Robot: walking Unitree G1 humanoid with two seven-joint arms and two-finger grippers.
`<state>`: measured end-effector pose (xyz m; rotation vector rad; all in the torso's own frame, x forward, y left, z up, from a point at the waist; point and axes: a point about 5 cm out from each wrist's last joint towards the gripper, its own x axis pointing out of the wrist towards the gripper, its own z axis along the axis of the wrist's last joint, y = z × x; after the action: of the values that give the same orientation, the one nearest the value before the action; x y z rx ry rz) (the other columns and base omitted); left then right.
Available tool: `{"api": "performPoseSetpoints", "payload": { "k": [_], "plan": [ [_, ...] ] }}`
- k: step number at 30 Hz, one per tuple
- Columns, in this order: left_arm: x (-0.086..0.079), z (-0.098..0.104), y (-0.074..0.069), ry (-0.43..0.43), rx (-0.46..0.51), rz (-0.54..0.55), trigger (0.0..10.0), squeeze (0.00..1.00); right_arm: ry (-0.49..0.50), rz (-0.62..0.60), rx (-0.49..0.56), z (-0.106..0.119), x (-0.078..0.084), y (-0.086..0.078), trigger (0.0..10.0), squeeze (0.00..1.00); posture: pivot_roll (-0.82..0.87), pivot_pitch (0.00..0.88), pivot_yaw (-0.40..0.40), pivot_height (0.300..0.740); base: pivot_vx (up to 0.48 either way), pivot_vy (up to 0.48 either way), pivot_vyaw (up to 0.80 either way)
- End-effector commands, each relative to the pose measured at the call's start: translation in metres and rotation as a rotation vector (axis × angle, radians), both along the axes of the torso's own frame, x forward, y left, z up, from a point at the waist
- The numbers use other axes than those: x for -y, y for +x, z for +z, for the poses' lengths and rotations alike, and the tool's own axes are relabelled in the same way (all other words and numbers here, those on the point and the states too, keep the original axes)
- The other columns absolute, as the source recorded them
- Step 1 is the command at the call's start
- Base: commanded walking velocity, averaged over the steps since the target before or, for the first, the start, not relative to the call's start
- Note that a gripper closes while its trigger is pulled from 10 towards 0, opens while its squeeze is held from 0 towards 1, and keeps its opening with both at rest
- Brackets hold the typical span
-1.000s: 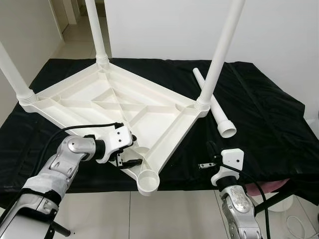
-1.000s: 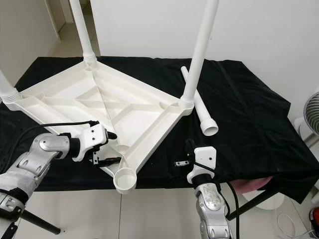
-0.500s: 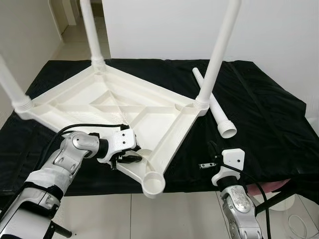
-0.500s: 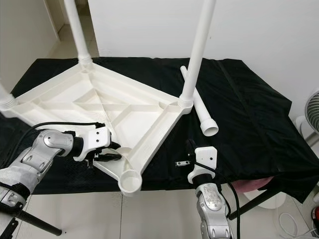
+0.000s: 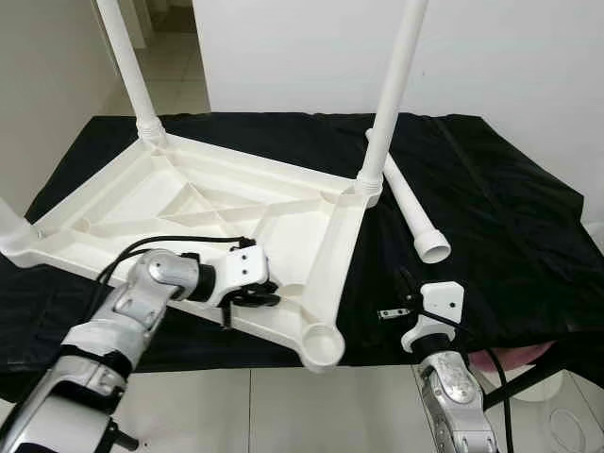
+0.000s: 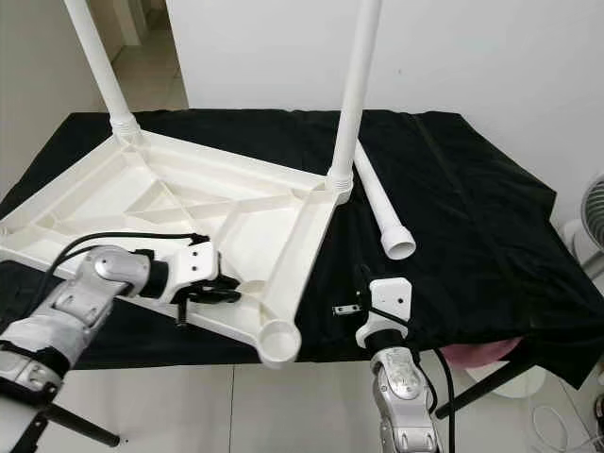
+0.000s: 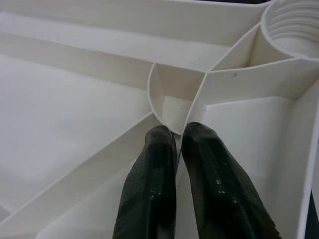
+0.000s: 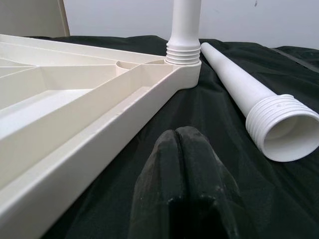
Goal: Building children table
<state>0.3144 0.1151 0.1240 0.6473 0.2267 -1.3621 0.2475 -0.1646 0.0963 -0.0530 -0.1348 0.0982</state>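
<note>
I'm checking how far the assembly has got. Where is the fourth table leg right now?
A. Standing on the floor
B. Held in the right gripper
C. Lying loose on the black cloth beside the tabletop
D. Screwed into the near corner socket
C: the loose leg lies flat on the black cloth, to the right of the upturned tabletop, whose near corner socket is open.

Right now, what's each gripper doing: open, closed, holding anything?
Left gripper: closed on a thin rib of the upturned white tabletop.
Right gripper: closed, empty, over the black cloth near the loose leg.
</note>
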Motion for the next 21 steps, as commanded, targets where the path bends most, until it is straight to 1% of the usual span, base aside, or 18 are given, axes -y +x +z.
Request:
{"api": "performPoseSetpoints", "payload": {
  "k": [1,2,3,5,8,9,11,12,14,16,18,20,21],
  "plan": [
    [0.003,-0.02,0.002,-0.018,-0.015,0.165,0.0,0.0,0.0,-0.013,-0.011,-0.001,0.002,0.0,10.0,0.0,-0.1,0.0,0.003,0.74,0.0,0.0,0.0],
    [0.008,-0.017,0.005,-0.049,-0.008,0.185,0.0,0.0,0.003,-0.014,-0.01,-0.001,0.001,0.0,10.0,0.0,-0.1,0.0,-0.002,0.74,0.0,0.0,0.0],
    [0.008,-0.017,0.005,-0.049,-0.008,0.185,0.0,0.0,0.003,-0.014,-0.01,-0.001,0.001,0.0,10.0,0.0,-0.1,0.0,-0.002,0.74,0.0,0.0,0.0],
    [0.016,-0.012,0.011,-0.082,0.01,0.217,0.0,0.0,0.008,-0.015,-0.008,0.0,0.0,0.0,10.0,0.0,-0.1,0.0,-0.004,0.74,0.0,0.0,0.0],
    [0.017,-0.011,0.018,-0.081,0.033,0.263,0.0,0.0,0.013,-0.013,-0.003,0.001,-0.002,0.002,10.0,0.0,-0.1,0.0,-0.004,0.74,0.0,0.0,0.0],
    [0.017,-0.011,0.018,-0.081,0.033,0.263,0.0,0.0,0.013,-0.013,-0.003,0.001,-0.002,0.002,10.0,0.0,-0.1,0.0,-0.004,0.74,0.0,0.0,0.0],
    [0.012,-0.01,0.025,-0.062,0.053,0.301,0.0,0.0,0.018,-0.012,-0.001,0.002,-0.003,0.003,10.0,0.0,-0.1,0.0,-0.009,0.74,0.0,0.0,0.0],
    [0.012,-0.01,0.025,-0.062,0.053,0.301,0.0,0.0,0.018,-0.012,-0.001,0.002,-0.003,0.003,10.0,0.0,-0.1,0.0,-0.009,0.74,0.0,0.0,0.0],
    [0.005,-0.009,0.031,-0.043,0.079,0.344,0.0,0.0,0.022,-0.009,0.003,0.003,-0.005,0.004,10.0,0.0,-0.1,0.0,-0.009,0.74,0.0,0.0,0.0],
    [0.001,-0.009,0.033,-0.029,0.093,0.362,0.0,0.0,0.023,-0.007,0.005,0.004,-0.006,0.004,10.0,0.0,-0.1,0.0,-0.008,0.74,0.0,0.0,0.0],
    [-0.007,-0.009,0.037,-0.011,0.097,0.398,0.0,0.0,0.026,-0.008,0.006,0.004,-0.006,0.005,10.0,0.0,-0.1,0.0,-0.007,0.74,0.0,0.0,0.0],
    [-0.007,-0.009,0.037,-0.011,0.097,0.398,0.0,0.0,0.026,-0.008,0.006,0.004,-0.006,0.005,10.0,0.0,-0.1,0.0,-0.007,0.74,0.0,0.0,0.0],
    [-0.01,-0.008,0.039,-0.002,0.102,0.415,0.0,0.0,0.026,-0.01,0.006,0.004,-0.006,0.005,10.0,0.0,-0.1,0.0,-0.007,0.74,0.0,0.0,0.0]
  ]
}}
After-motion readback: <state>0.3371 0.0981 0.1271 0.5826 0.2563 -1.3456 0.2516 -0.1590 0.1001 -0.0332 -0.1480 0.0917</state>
